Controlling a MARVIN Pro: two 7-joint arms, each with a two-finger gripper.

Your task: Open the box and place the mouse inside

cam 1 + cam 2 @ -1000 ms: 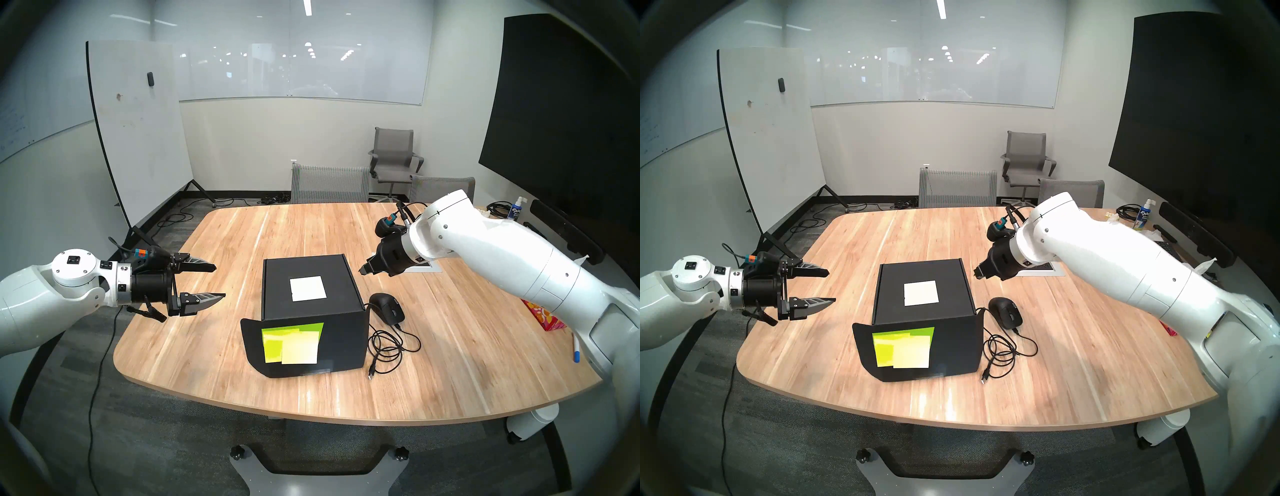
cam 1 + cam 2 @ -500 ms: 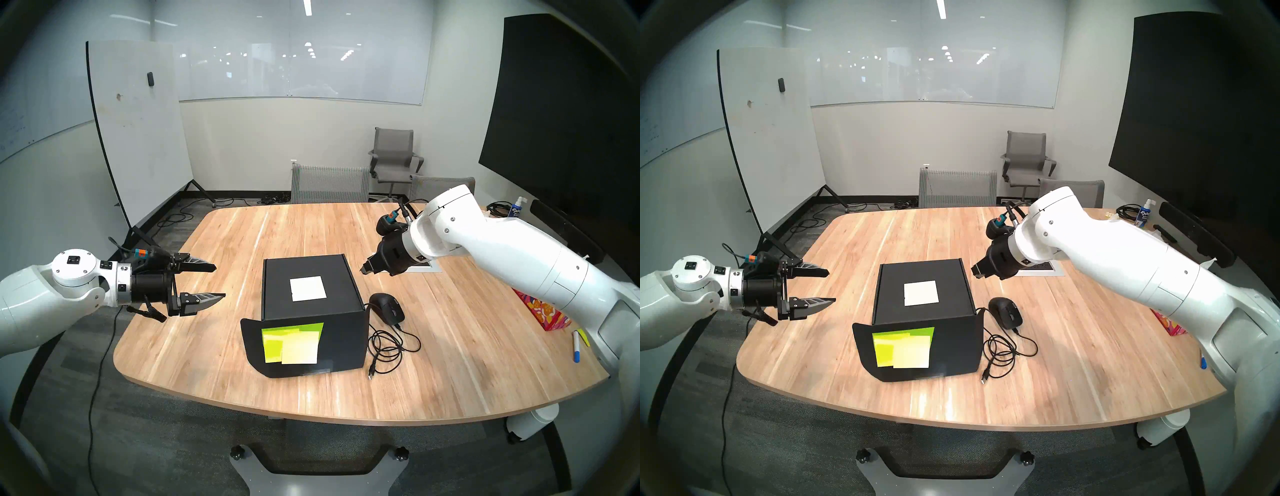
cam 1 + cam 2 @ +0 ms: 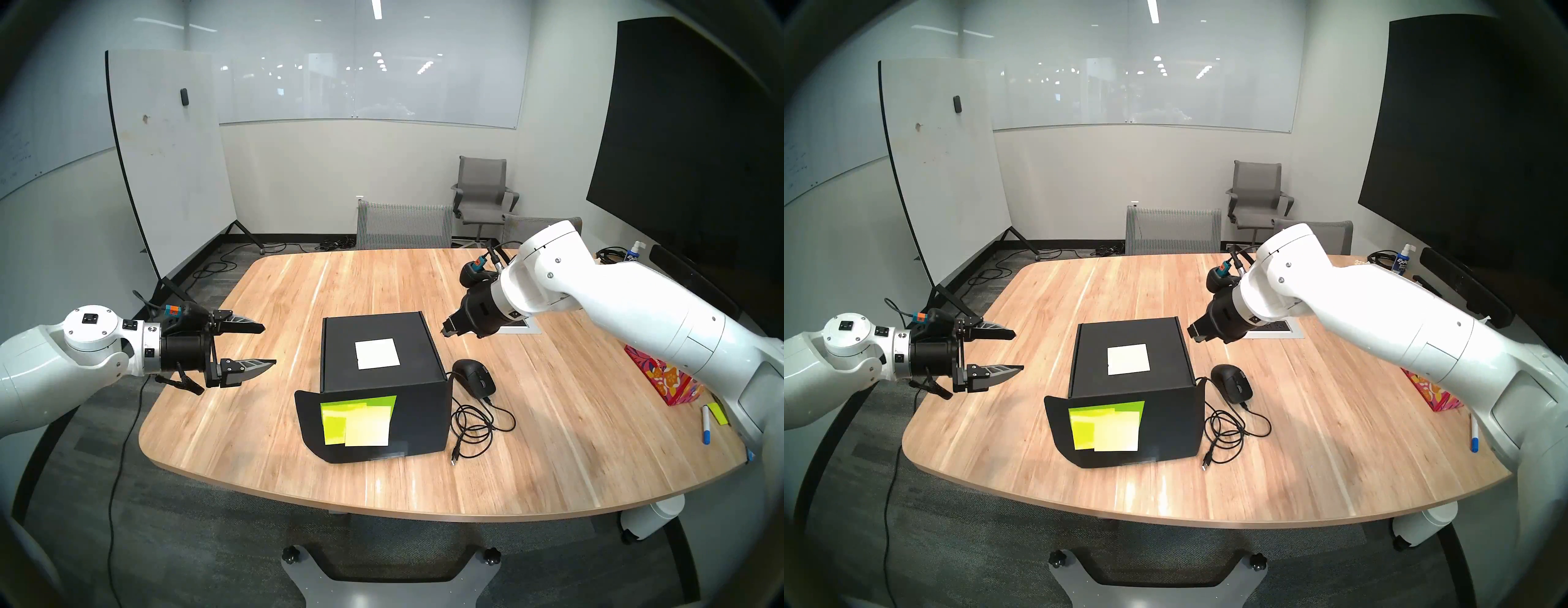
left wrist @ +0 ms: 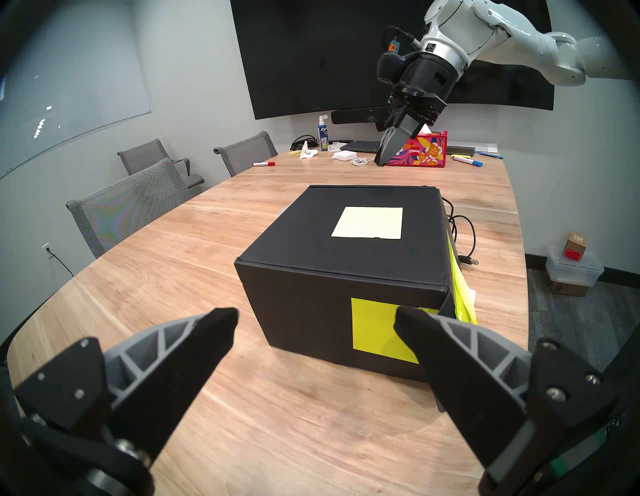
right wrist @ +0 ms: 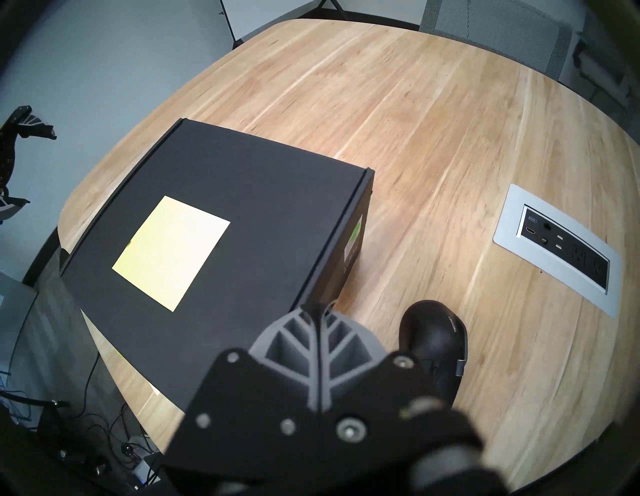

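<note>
Counter [image 3: 551, 424]: light wood, rounded corners, carries everything below.

Box [image 3: 382, 339]: matte black cardboard, near-centre of the counter, lid down. Pale square sticky note [image 3: 377, 354] on top. Front flap [image 3: 314, 429] hangs toward the near edge with overlapping yellow-green sticky notes [image 3: 356, 422]; another yellow-green sheet shows on the left side wall in the left wrist view.

Tissue box [image 4: 420, 152]: red floral, reads "Kleenex", at the right side of the counter, well apart from the box.

Left pincer [image 3: 266, 344]: spread wide, empty, in the air left of the box, touching nothing.

Right pincer [image 3: 445, 331]: fingers pressed together, holding nothing, tip angled down, hanging just beyond the box's far right corner. No contact with the box or mouse.

Mouse [image 3: 474, 377]: black, wired, resting on the counter just right of the box. Small lettering on its shell in the right wrist view, too small to read. Thin black cable [image 3: 475, 424] lies in loose coils to the near side, USB plug at the end.

Spray bottle [image 4: 323, 133]: blue label reads "EXPO", far right of the counter.
</note>
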